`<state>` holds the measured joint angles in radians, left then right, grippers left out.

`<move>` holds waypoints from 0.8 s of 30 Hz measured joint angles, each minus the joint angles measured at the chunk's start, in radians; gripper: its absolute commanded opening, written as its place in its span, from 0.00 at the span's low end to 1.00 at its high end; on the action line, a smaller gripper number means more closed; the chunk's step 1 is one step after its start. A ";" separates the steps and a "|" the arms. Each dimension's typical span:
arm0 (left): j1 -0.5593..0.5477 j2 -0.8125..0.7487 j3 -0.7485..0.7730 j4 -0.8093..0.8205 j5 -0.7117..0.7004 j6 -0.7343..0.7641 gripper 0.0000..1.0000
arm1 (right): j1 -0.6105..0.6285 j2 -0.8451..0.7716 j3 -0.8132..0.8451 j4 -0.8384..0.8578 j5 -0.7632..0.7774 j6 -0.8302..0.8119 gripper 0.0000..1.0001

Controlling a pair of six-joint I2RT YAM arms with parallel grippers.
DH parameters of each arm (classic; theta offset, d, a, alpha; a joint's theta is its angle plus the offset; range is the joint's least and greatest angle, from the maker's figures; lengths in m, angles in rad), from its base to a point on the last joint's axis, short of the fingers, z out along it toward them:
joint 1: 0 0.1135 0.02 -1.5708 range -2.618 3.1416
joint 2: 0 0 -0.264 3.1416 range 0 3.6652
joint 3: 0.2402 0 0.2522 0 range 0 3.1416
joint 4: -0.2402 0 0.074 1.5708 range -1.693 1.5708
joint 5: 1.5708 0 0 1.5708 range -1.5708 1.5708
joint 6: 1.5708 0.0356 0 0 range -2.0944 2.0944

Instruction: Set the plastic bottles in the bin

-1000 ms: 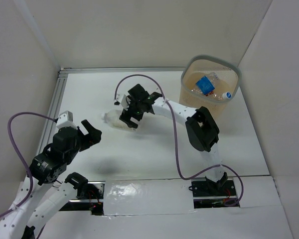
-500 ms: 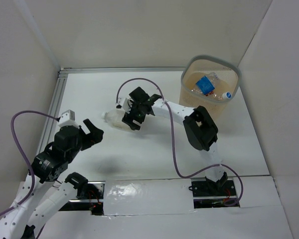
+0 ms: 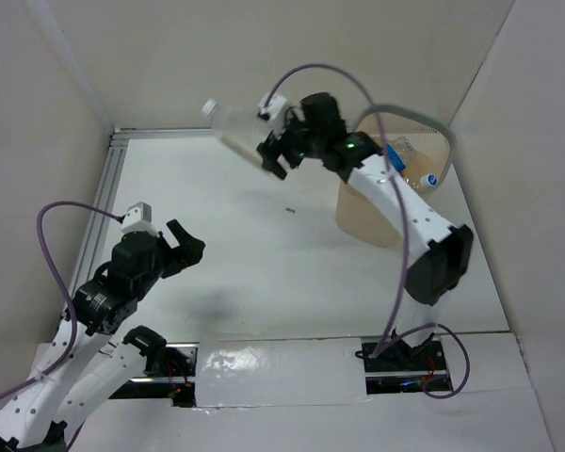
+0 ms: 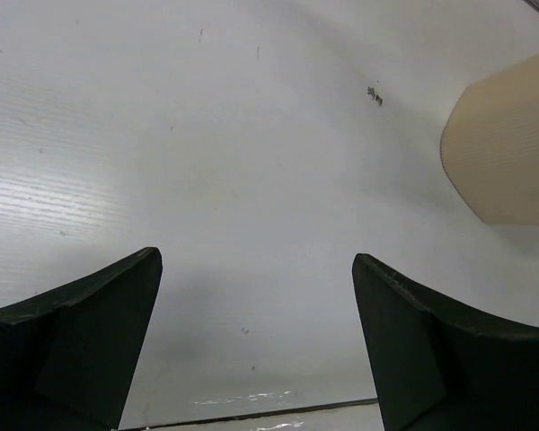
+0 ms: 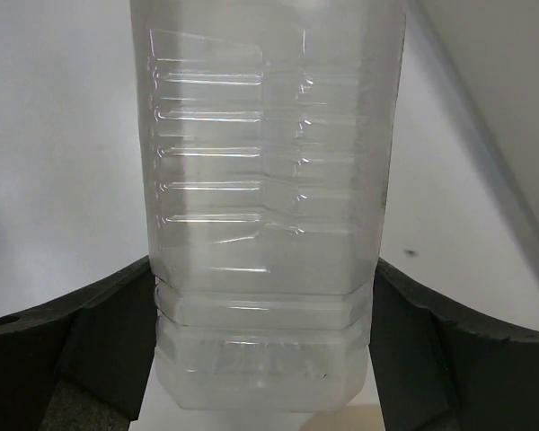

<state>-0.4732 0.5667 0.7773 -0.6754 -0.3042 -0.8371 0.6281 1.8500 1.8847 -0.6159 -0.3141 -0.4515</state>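
Observation:
My right gripper [image 3: 271, 153] is shut on a clear plastic bottle [image 3: 232, 126] with a white cap, held high in the air left of the bin. In the right wrist view the bottle [image 5: 268, 206] fills the middle, its base squeezed between my black fingers [image 5: 99, 337]. The beige bin [image 3: 424, 155] with a grey rim stands at the back right, partly hidden by my right arm; bottles lie inside it, one with a blue label [image 3: 395, 160]. My left gripper [image 3: 181, 247] is open and empty, low at the left; its view shows the bin's side [image 4: 508, 153] at right.
White walls close in the table on the left, back and right. A metal rail [image 3: 108, 184] runs along the left edge. A small dark speck [image 3: 289, 210] lies on the white table surface.
My right gripper has lifted the clear bottle off the table and swung it up and back toward the bin. My left arm has shifted slightly right.

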 measured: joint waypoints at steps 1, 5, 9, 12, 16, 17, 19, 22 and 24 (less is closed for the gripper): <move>0.000 0.008 -0.003 0.008 0.006 0.001 1.00 | -0.028 -0.057 -0.003 0.027 0.013 0.018 0.28; 0.000 0.039 -0.012 0.058 0.031 0.013 1.00 | -0.145 -0.252 -0.042 0.124 0.058 0.071 0.28; 0.000 0.080 -0.013 0.109 0.053 0.029 1.00 | -0.234 -0.375 -0.088 0.164 0.087 0.101 0.28; 0.000 0.111 -0.013 0.146 0.071 0.046 1.00 | -0.293 -0.423 -0.124 0.167 0.089 0.119 0.28; 0.000 0.148 -0.013 0.187 0.092 0.055 1.00 | -0.416 -0.464 -0.202 0.159 0.068 0.140 0.30; 0.000 0.152 -0.013 0.195 0.098 0.057 1.00 | -0.446 -0.474 -0.225 0.153 0.063 0.144 0.30; 0.000 0.161 -0.013 0.214 0.105 0.063 1.00 | -0.509 -0.491 -0.273 0.149 0.049 0.149 0.32; 0.000 0.182 -0.013 0.239 0.121 0.077 1.00 | -0.594 -0.512 -0.323 0.114 0.016 0.153 0.38; 0.000 0.196 -0.013 0.250 0.129 0.078 1.00 | -0.639 -0.517 -0.336 0.092 -0.008 0.156 0.53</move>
<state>-0.4732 0.7628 0.7647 -0.4255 -0.1749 -0.7589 -0.0105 1.3334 1.5482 -0.5243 -0.3218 -0.2955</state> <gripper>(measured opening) 1.000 0.856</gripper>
